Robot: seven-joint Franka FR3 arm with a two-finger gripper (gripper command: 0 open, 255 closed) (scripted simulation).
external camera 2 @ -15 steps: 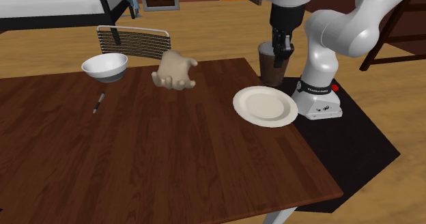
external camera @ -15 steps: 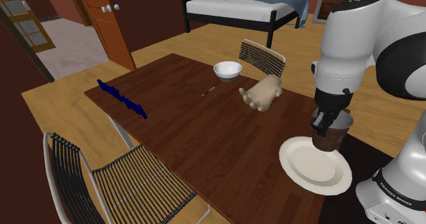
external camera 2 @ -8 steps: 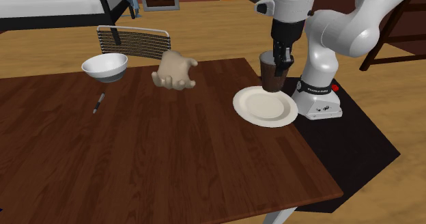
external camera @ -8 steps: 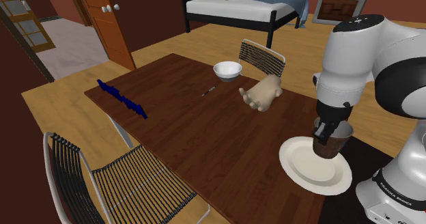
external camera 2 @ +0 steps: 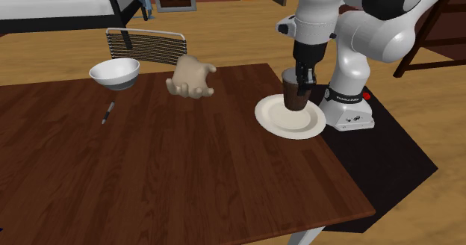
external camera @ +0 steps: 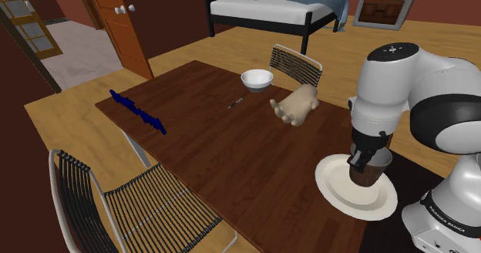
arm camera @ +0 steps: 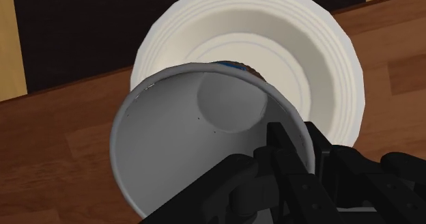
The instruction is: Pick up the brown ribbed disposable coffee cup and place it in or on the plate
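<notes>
The brown ribbed coffee cup [external camera: 370, 171] [external camera 2: 296, 99], grey-white inside [arm camera: 184, 141], hangs upright in my gripper [external camera: 360, 161] [external camera 2: 303, 79]. The gripper is shut on the cup's rim, one finger inside and one outside [arm camera: 295, 166]. The cup is low over the white plate [external camera: 344, 194] [external camera 2: 278, 122] [arm camera: 331, 79], above the plate's middle, a little toward its far edge. I cannot tell whether its base touches the plate. The plate lies at the table corner closest to the stand.
On the wooden table [external camera: 208, 147] are a tan hand-shaped object [external camera: 297, 105], a white bowl [external camera: 257, 79], a pen [external camera: 236, 102] and a blue object [external camera: 140, 113]. Wire-backed chairs stand at the near side [external camera: 116, 205] and the far side [external camera: 296, 61].
The arm has come down and carried the cup from beside the plate's far edge to low over the plate. The grip has stayed the same.
</notes>
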